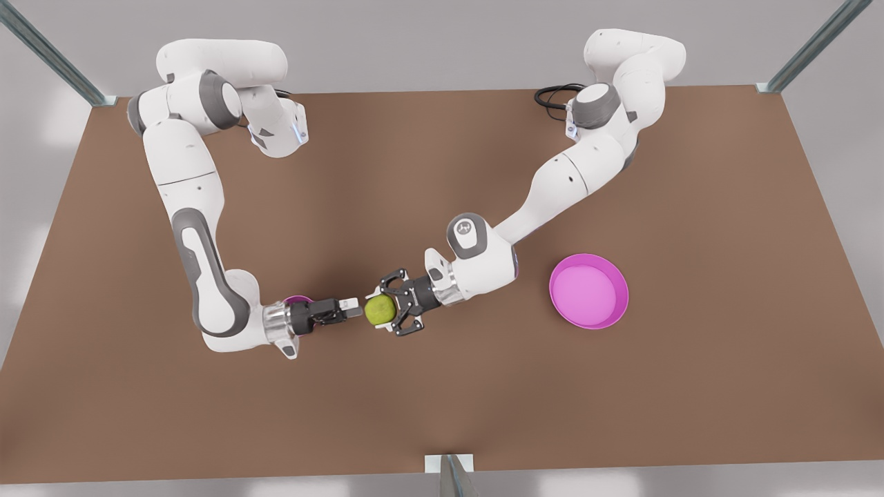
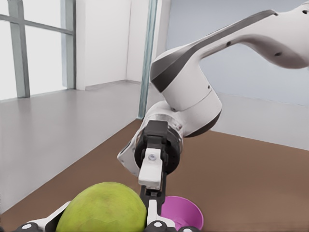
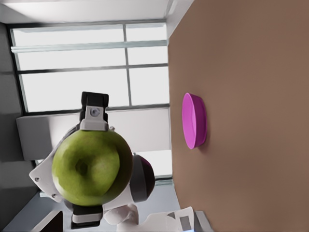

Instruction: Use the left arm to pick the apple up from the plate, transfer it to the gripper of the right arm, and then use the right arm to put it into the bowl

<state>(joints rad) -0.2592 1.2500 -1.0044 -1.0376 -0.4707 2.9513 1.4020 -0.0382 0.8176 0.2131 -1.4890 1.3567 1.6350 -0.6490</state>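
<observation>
Left end effector (image 1: 384,310) pinches the apple (image 1: 378,310) above the table (image 1: 442,414). Right end effector (image 1: 353,308), spread, waits just beside. The apple is probably light, firm and smooth, best gripped across its exposed widest part.

The front view looks steeply down on the whole table (image 1: 442,386) from high above its near edge. Both wrist views sit close and face each other across the apple (image 2: 102,208), each seeing the opposite arm beyond, one with windows behind.
</observation>
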